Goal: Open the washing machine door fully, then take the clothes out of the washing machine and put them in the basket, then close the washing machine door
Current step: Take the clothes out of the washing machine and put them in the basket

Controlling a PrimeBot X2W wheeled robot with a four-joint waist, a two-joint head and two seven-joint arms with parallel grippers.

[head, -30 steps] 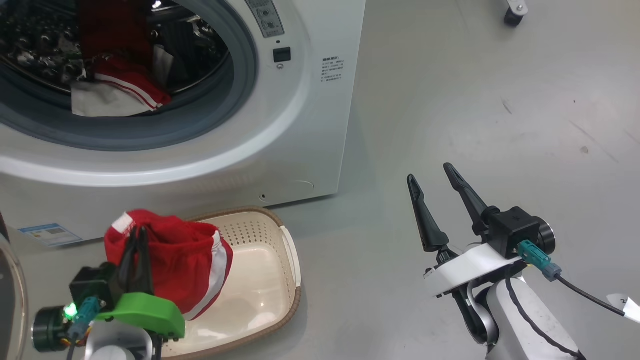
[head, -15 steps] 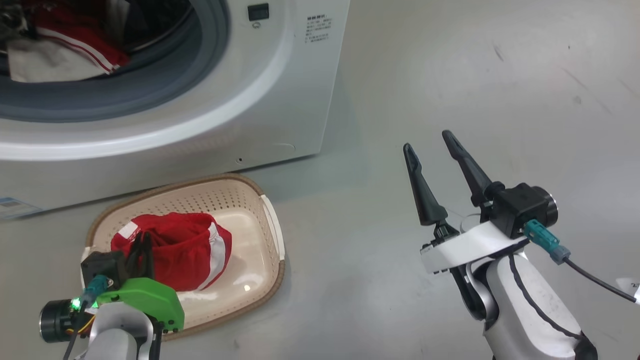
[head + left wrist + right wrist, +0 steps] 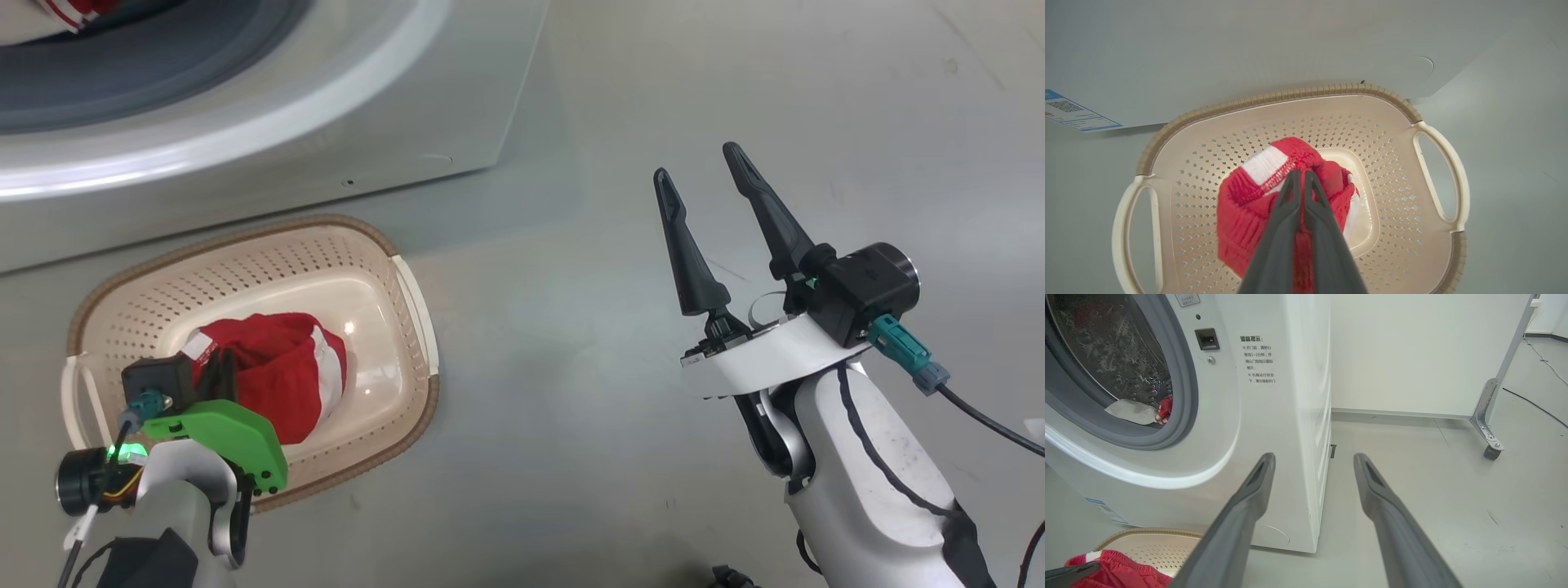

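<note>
Left gripper (image 3: 1302, 174) pinched tight on the bright red, white-striped jersey garment (image 3: 1241, 212), bunched right at its tips, low inside the cream perforated plastic basket (image 3: 245, 237) beside the big white washing machine (image 3: 326, 147); right gripper (image 3: 694, 161) gapes wide, well apart. Blue QR sticker (image 3: 1073, 116), Chinese notice (image 3: 1259, 359), small print unreadable
</note>
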